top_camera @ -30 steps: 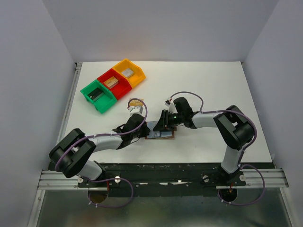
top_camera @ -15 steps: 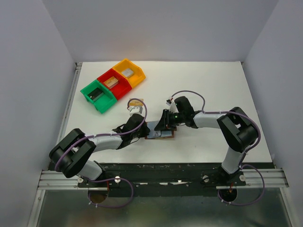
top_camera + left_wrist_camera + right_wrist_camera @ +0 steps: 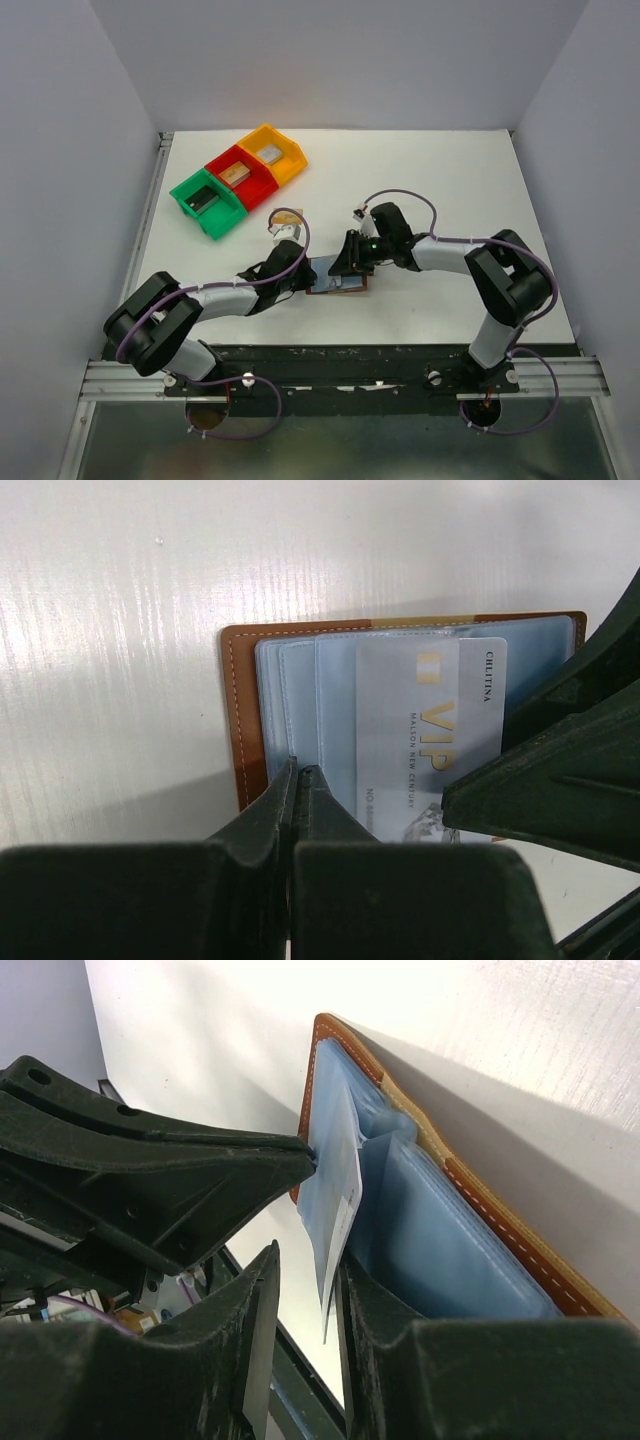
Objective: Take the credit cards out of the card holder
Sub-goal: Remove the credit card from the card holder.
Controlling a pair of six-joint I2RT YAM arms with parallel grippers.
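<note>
The card holder lies open near the table's front edge, brown leather with light-blue inner faces. A silvery light-blue credit card marked VIP sticks out of its pocket. My left gripper is shut, its tips pressing on the holder's left inner face; it also shows in the top view. My right gripper is open, its jaws on either side of the lifted card, which touches only the right finger. It shows in the top view over the holder. Other cards are hidden.
Green, red and yellow bins stand in a row at the back left, each holding a small block. White table with walls on three sides. Both arms meet over the holder.
My right arm has shifted slightly to the right; the holder and my left gripper have stayed in place.
</note>
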